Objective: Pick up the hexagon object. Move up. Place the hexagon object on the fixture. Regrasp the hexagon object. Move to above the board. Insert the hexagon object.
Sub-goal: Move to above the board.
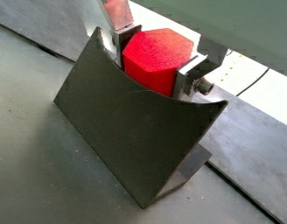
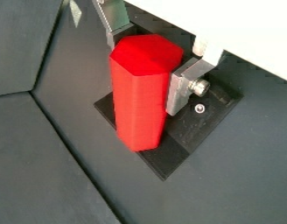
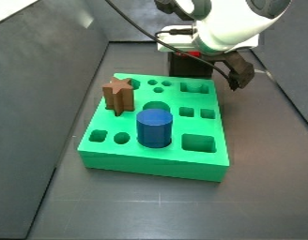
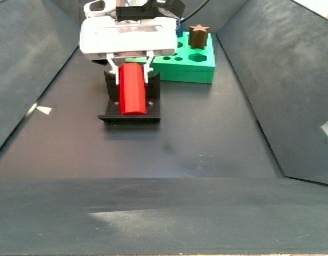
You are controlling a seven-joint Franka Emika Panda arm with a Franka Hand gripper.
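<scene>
The red hexagon object (image 1: 152, 54) rests in the curved notch of the dark fixture (image 1: 134, 131), one end against the base plate (image 2: 191, 131). It leans along the fixture in a side view (image 4: 131, 88). My gripper (image 1: 152, 61) is at its upper end, with a silver finger (image 1: 191, 74) pressed on one flat and the other finger (image 1: 111, 35) on the opposite side; it is closing on the prism. Both also show in a wrist view (image 2: 140, 96). The green board (image 3: 157, 141) lies beside the fixture (image 3: 188, 66). The prism shows below the gripper in that side view.
A brown star block (image 3: 116, 94) and a blue cylinder (image 3: 153, 127) stand in the board. Dark sloping walls (image 4: 33, 70) enclose the dark floor (image 4: 167, 160). The board (image 4: 191, 62) sits behind the fixture (image 4: 127, 112) in that side view.
</scene>
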